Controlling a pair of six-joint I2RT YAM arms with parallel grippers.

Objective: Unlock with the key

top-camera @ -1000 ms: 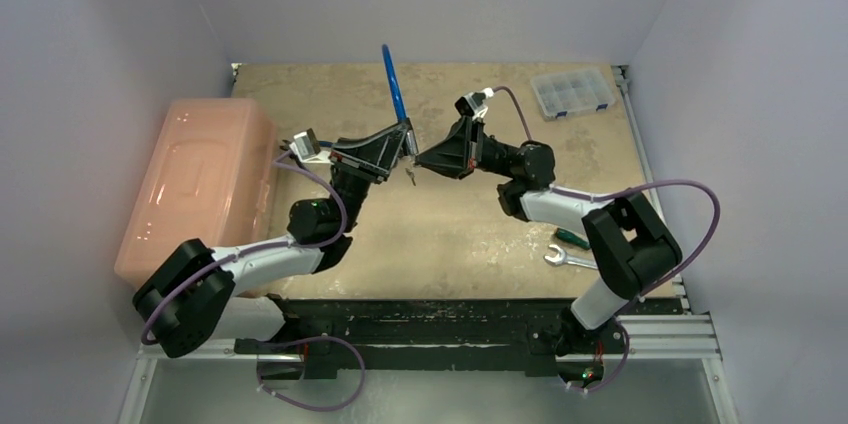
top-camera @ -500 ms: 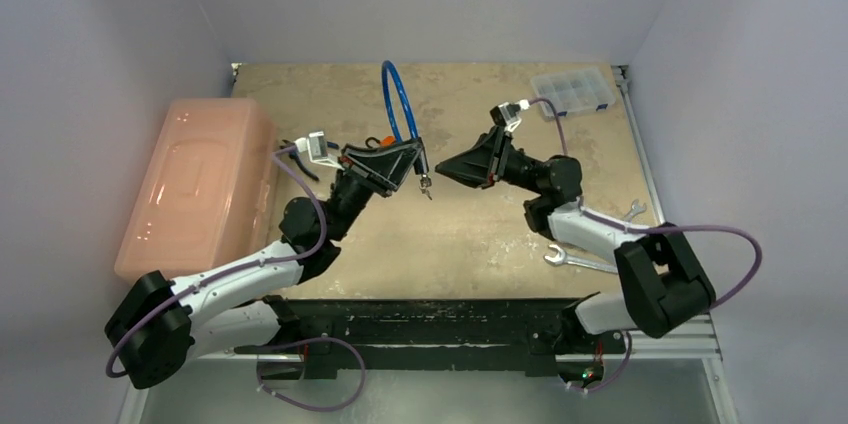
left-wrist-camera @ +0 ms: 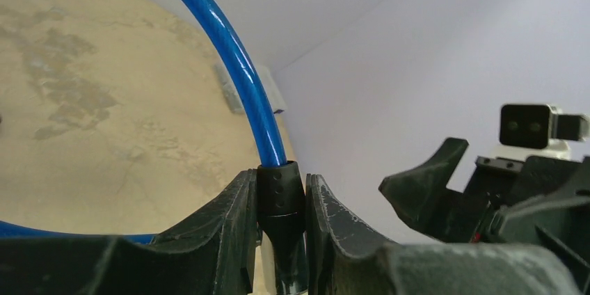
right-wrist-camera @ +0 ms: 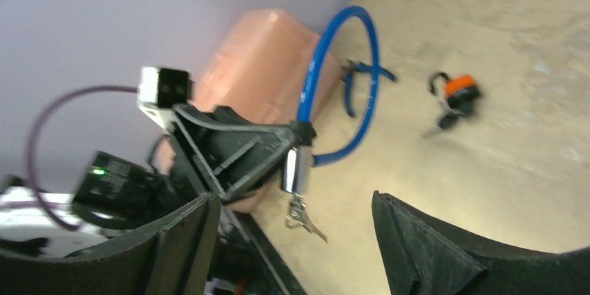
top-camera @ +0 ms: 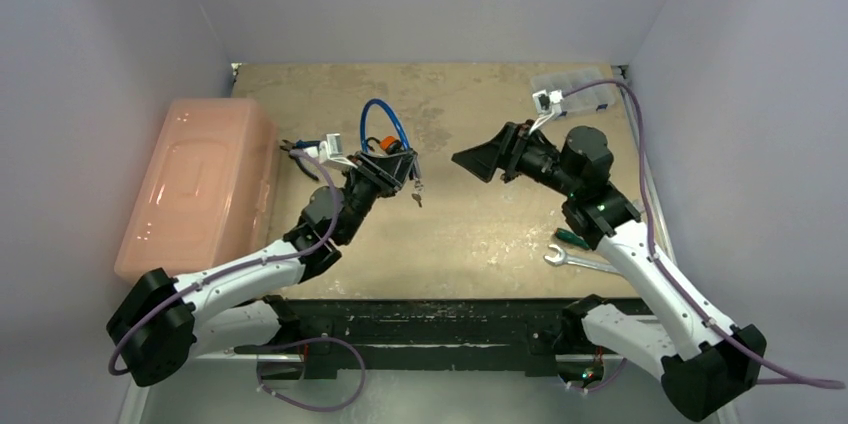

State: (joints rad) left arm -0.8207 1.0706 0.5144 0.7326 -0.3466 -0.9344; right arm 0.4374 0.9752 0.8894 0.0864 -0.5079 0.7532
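Note:
My left gripper (top-camera: 408,162) is shut on the black collar (left-wrist-camera: 280,197) of a cable lock, held above the table's middle. Its blue cable (top-camera: 383,122) loops up and back from the jaws. In the right wrist view the lock's silver cylinder (right-wrist-camera: 297,168) sticks out below the left fingers, with a small bunch of keys (right-wrist-camera: 305,222) hanging from its lower end. The keys (top-camera: 417,194) also show in the top view. My right gripper (top-camera: 468,159) stands wide open a short way to the right of the lock, touching nothing.
A pink plastic box (top-camera: 200,184) lies along the left edge. An orange padlock (right-wrist-camera: 459,90) and blue-handled pliers (top-camera: 305,147) lie behind the lock. A clear organiser box (top-camera: 575,94) sits at the back right. A wrench (top-camera: 570,261) and screwdriver (top-camera: 570,237) lie near the right arm.
My right gripper has opened and drawn back to the right, away from the lock and keys. The left arm has turned and lowered the lock, so the cable loop shows rounder.

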